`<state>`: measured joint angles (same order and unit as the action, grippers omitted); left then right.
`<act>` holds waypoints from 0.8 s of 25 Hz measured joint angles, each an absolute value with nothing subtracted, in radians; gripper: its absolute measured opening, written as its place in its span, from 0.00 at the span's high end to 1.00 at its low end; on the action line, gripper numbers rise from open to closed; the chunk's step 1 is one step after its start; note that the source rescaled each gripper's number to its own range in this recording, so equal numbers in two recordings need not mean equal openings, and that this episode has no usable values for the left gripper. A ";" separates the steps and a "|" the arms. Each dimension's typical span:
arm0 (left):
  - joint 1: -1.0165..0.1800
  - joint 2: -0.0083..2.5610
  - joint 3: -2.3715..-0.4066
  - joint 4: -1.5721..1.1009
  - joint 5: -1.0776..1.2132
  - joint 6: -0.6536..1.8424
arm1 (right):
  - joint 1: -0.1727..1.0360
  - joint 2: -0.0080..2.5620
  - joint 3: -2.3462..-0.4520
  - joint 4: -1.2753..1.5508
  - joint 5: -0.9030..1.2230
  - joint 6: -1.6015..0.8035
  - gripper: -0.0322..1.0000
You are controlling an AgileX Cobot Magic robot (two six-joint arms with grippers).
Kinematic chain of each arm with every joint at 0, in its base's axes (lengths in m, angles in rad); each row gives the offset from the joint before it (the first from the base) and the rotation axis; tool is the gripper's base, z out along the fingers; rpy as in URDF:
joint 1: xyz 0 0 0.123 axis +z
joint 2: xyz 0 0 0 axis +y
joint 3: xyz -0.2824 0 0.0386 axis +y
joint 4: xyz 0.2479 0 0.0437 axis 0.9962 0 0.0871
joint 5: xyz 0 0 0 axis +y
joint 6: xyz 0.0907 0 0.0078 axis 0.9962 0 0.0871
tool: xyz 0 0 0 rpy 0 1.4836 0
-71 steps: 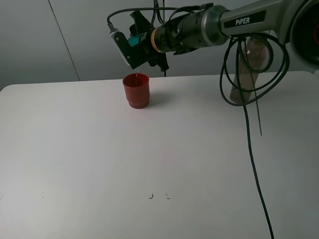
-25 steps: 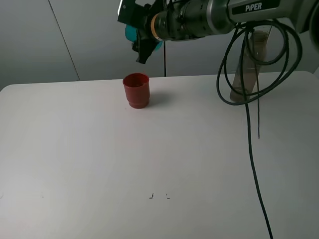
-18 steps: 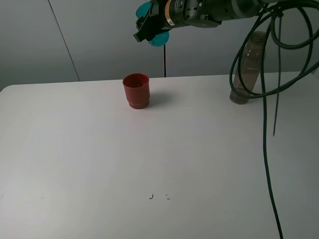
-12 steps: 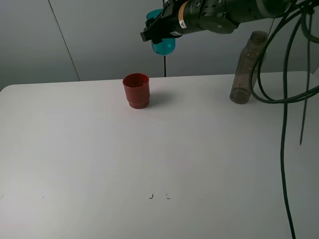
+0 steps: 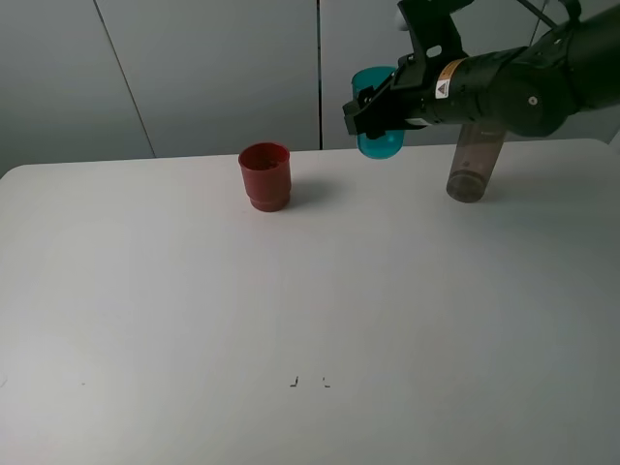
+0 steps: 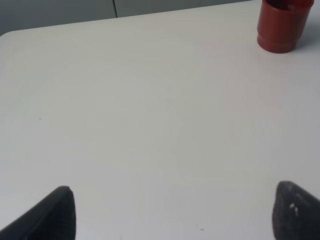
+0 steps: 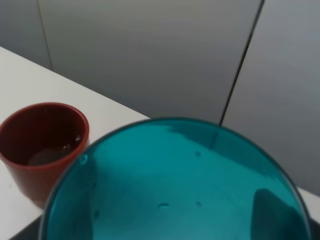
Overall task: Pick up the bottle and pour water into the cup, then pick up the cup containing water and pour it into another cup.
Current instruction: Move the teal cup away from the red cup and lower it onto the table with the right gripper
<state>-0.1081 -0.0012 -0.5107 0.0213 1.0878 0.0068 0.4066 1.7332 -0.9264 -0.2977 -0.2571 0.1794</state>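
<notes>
R hand (image 5: 380, 108) grips the teal cup (image 5: 379, 126) upright in the air betw. the red cup (image 5: 265, 175), which stands on the white surface (image 5: 291, 291) w/ prob. a little water inside, and the bottle (image 5: 473, 160) behind the arm; L hand (image 6: 170, 212) hangs w/ fingers apart, holding nothing.

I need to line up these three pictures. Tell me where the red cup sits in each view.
Exterior high: the red cup stands on the table, left of centre near the far edge.
Left wrist: red cup in the upper right corner.
Right wrist: red cup at lower left, beside the held teal cup.
Shared landmark: the white table.
</notes>
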 joint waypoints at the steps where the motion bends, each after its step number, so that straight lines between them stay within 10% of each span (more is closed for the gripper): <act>1: -0.108 -0.001 -0.511 0.021 1.088 0.007 | 0.397 1.722 -0.883 -0.278 -0.301 0.167 0.86; 7: -0.108 -0.001 -0.511 0.021 1.088 0.007 | 0.354 1.700 -0.612 -0.200 -0.672 0.143 0.86; 20: -0.108 -0.001 -0.511 0.021 1.088 0.007 | 0.343 1.774 -0.482 -0.088 -0.743 0.069 0.86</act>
